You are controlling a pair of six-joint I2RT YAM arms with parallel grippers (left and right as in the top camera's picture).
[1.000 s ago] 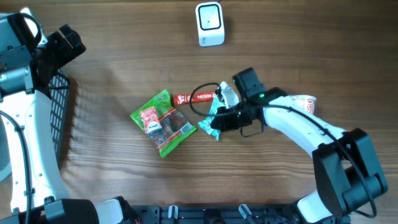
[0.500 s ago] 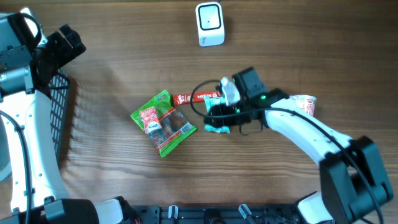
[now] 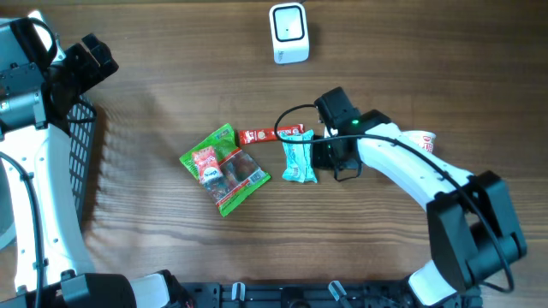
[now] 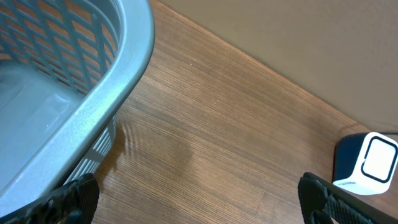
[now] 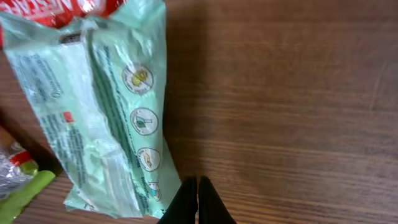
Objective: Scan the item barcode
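Note:
A pale teal snack packet (image 3: 299,161) lies flat on the wood, printed back side up in the right wrist view (image 5: 93,106). My right gripper (image 3: 324,152) sits just right of it, fingers shut together (image 5: 198,200) beside the packet's edge with nothing between them. The white barcode scanner (image 3: 288,32) stands at the table's far side, also visible in the left wrist view (image 4: 367,163). My left gripper (image 3: 90,56) hovers wide open (image 4: 199,208) at the far left above bare wood, beside the basket.
A red bar wrapper (image 3: 265,134) touches the packet's top end. A green snack bag (image 3: 224,168) lies to its left. A cup noodle (image 3: 419,141) sits under my right arm. A grey-blue mesh basket (image 4: 93,93) stands at the left edge.
The right gripper held the teal packet lifted and dropped it. The packet now lies flat, and the gripper has stayed shut, empty, beside it. The left arm has not moved.

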